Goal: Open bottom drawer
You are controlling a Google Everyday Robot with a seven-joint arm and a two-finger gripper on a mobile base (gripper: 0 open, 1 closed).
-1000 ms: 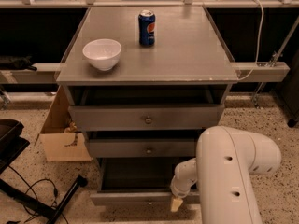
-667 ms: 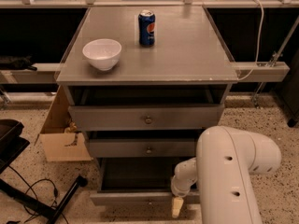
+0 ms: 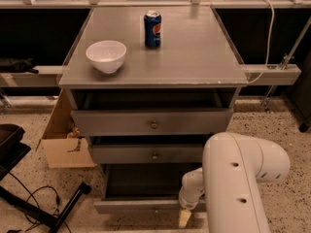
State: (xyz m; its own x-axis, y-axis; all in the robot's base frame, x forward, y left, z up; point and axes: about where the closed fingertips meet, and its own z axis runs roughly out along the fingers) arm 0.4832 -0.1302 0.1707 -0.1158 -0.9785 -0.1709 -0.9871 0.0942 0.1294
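Observation:
The grey cabinet (image 3: 194,57) has three drawers. The bottom drawer (image 3: 131,206) stands pulled out toward me, and its dark inside (image 3: 141,181) shows above the flat grey front. My gripper (image 3: 184,217) is low at the right end of that front, just right of the small knob, and my white arm (image 3: 233,183) comes in from the lower right. The arm hides the drawer's right end. The middle drawer (image 3: 146,154) and the top drawer (image 3: 150,123) also stand slightly out.
A white bowl (image 3: 106,56) and a blue soda can (image 3: 152,28) stand on the cabinet top. An open cardboard box (image 3: 65,140) sits on the floor left of the cabinet. Black stand legs and cables (image 3: 43,208) lie at the lower left.

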